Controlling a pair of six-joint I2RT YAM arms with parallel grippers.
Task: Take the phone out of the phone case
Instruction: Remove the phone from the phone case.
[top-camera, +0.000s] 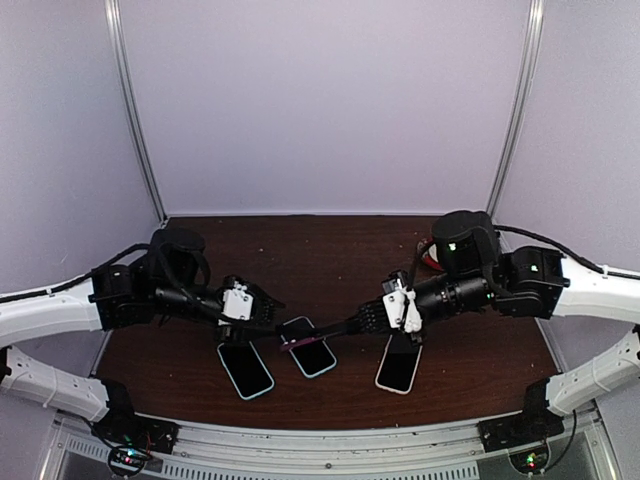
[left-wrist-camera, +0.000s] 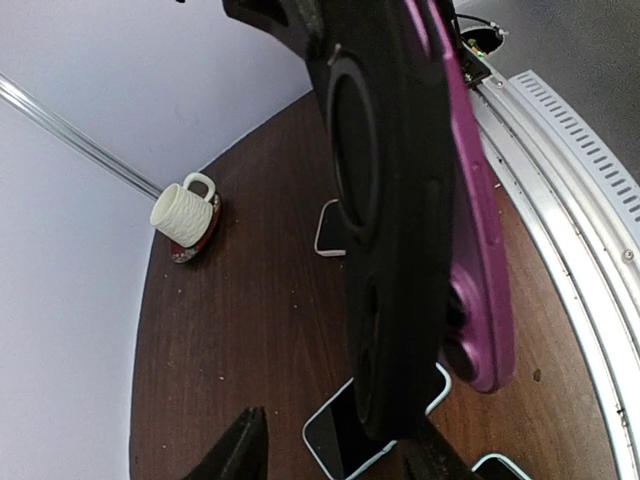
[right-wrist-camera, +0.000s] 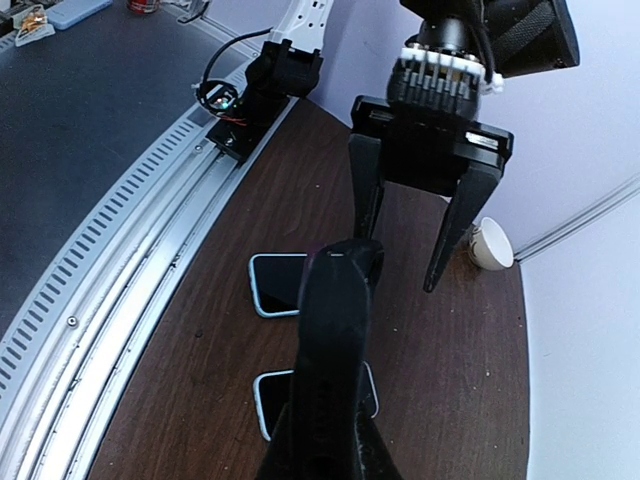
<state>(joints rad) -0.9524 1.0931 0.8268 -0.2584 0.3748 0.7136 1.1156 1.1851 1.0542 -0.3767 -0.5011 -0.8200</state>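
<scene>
The magenta phone with its black case (top-camera: 298, 340) hangs above the table between both grippers. In the left wrist view it is a black case (left-wrist-camera: 390, 230) with the magenta phone (left-wrist-camera: 485, 290) on its right side. In the right wrist view it shows edge-on as a black strip (right-wrist-camera: 335, 340). My right gripper (top-camera: 338, 328) is shut on its near end (right-wrist-camera: 320, 455). My left gripper (top-camera: 272, 318) is open, its fingers (right-wrist-camera: 365, 200) spread just beyond the far end without touching it. In its own view the left gripper (left-wrist-camera: 335, 460) shows at the bottom edge.
Three bare phones lie on the brown table: left (top-camera: 245, 368), middle under the held phone (top-camera: 314, 355), right (top-camera: 398, 365). A white cup (left-wrist-camera: 185, 210) on a red coaster stands at the back right (top-camera: 432, 255). A metal rail (left-wrist-camera: 570, 200) runs along the near edge.
</scene>
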